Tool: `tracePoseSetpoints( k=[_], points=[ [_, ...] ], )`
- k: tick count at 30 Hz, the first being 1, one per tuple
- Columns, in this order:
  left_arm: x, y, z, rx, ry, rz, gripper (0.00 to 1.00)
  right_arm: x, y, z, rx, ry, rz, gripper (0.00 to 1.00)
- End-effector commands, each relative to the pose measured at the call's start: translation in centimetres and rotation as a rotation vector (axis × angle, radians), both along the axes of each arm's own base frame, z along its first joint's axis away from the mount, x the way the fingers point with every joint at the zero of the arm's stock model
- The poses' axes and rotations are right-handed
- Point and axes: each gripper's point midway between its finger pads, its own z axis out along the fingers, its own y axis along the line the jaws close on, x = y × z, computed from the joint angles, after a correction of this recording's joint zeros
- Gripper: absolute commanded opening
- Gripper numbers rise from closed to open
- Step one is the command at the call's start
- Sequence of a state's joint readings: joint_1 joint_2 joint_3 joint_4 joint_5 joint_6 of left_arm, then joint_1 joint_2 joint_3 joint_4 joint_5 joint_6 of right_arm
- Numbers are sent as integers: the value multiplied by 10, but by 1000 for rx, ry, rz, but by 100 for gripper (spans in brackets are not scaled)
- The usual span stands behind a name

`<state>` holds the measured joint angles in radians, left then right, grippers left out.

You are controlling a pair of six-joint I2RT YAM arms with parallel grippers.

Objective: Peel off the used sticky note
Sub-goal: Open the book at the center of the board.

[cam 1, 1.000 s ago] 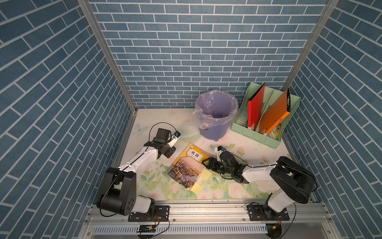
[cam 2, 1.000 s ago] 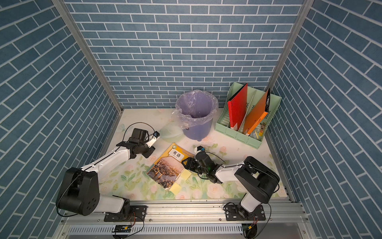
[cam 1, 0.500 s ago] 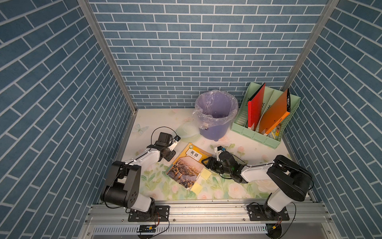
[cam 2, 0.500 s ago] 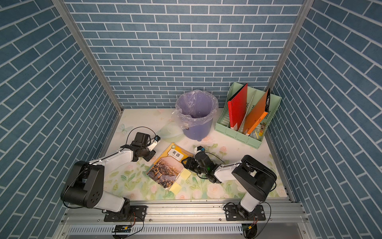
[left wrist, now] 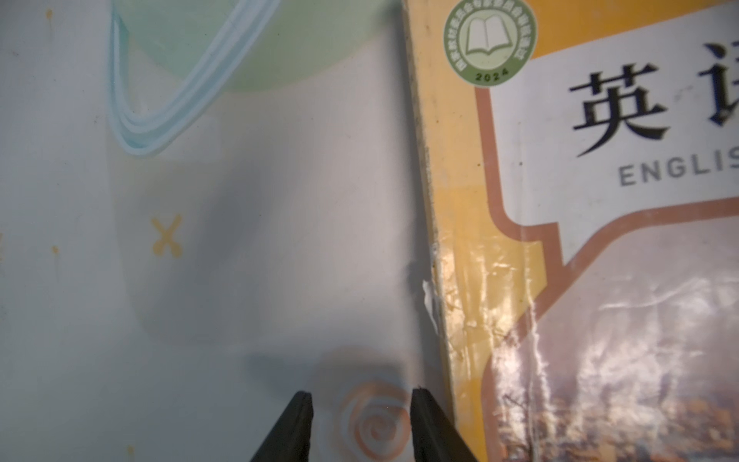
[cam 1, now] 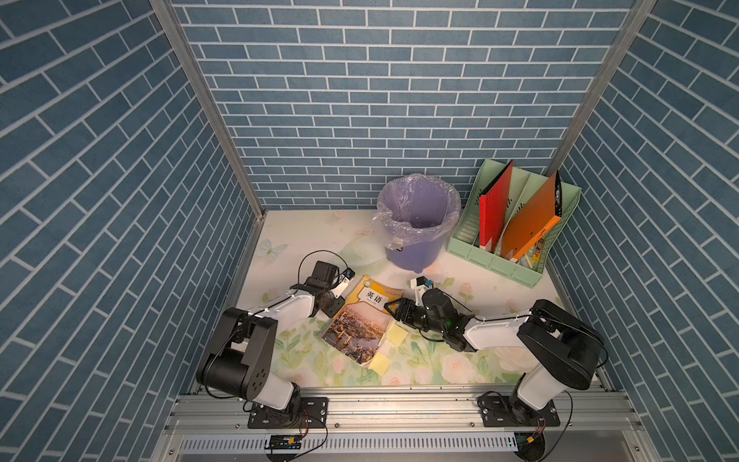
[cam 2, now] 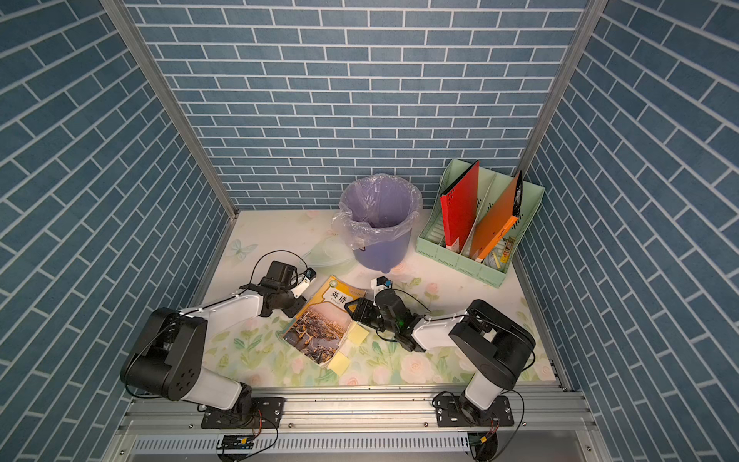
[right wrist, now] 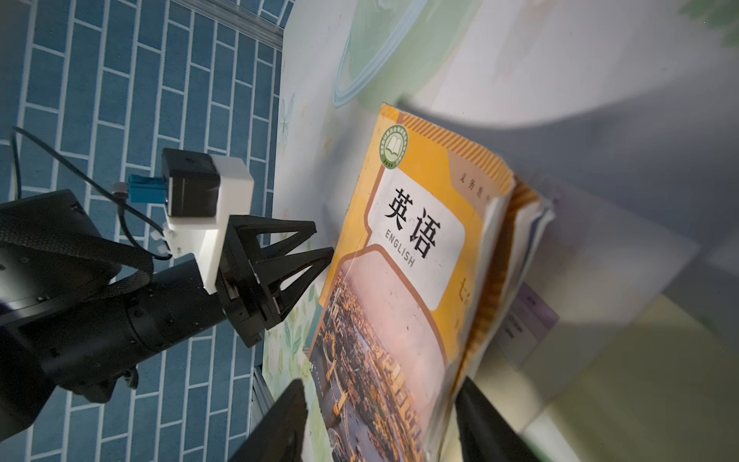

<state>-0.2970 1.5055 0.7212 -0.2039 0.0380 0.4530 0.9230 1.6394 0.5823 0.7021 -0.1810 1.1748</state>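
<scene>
Left arm has come down since a sec ago, and now the left gripper [left wrist: 362,400] sits low on the counter [cam 1: 440,368], just beside the spine of the book [cam 1: 360,328], jaws a little apart w/ nothing between them. Other side: right gripper [right wrist: 382,386] is at the book's page edge, jaws spread wide w/ that edge between them. Whether they touch it, can't tell, view's blurry there. Yellow sticky note [cam 1: 396,334] pokes out of the pages right by that gripper, lying flat on the counter. Second note [cam 1: 379,363] sticks out nearer the book's front corner.
</scene>
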Motion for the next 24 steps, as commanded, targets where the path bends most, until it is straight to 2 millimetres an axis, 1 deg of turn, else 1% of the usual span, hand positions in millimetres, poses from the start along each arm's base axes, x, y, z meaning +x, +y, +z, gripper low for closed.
tracePoseSetpoints(
  k=[1,9,13,16,18,20,21,23,24],
  points=[
    [-5,-4,0,-19,7,-7,45,3,9,8,28,-17,9,61],
    [-6,-6,4,-30,1,-10,45,4,13,-1,23,-8,19,61],
    [-6,-6,7,-35,-4,-10,45,5,15,-8,-15,-4,32,61],
    [-5,-7,11,-40,-13,-14,45,5,14,-10,-41,-16,40,61],
    [-6,-7,12,-44,-15,-15,45,6,15,-7,-45,-28,40,57],
    [-5,-8,14,-48,-19,-14,45,8,17,-2,-44,-41,44,47],
    [-4,-8,16,-50,-19,-14,45,9,18,-1,-48,-46,44,37],
    [-2,-10,23,-57,-26,-13,45,12,22,4,-46,-61,50,8],
    [0,-9,31,-61,-38,-11,45,12,25,8,-49,-67,54,0]
  ],
)
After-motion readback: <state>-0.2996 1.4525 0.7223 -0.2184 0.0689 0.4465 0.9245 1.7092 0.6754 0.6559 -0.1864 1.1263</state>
